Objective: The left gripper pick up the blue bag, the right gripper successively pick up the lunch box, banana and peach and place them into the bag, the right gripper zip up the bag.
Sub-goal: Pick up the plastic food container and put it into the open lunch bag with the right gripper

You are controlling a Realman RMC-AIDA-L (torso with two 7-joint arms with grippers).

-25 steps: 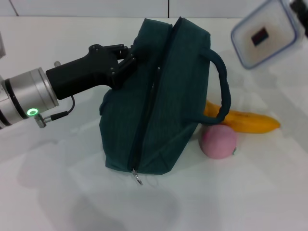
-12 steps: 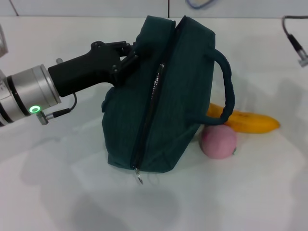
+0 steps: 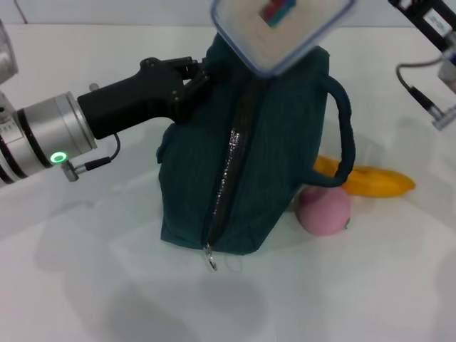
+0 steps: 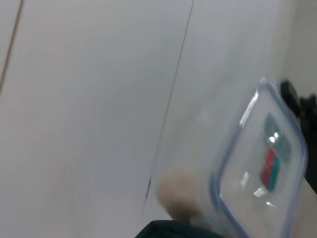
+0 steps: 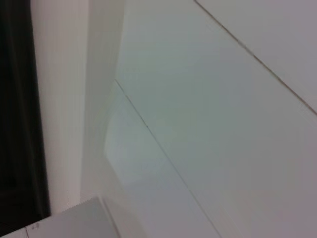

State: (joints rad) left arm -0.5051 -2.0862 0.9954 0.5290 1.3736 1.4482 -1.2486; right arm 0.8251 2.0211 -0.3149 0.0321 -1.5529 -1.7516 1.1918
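A white table (image 3: 85, 285) is shown. In the middle the blue bag (image 3: 263, 171) stands, its zip barely parted; the peach (image 3: 324, 210) and banana (image 3: 370, 182) lie at 4 o'clock. At 9 o'clock the left gripper (image 3: 196, 75) is clenched on the bag's top. At 12 o'clock the lunch box (image 3: 281, 25) is held tilted above; it could be caught on the narrow mouth. The right gripper's jaws are not seen.

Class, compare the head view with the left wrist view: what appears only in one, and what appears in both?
Only the head view shows the left hand at the blue bag's upper left side, the banana, the peach and the table. Of the two, only the left wrist view is mostly filled by a pale panelled surface. Both show the lunch box above the blue bag.
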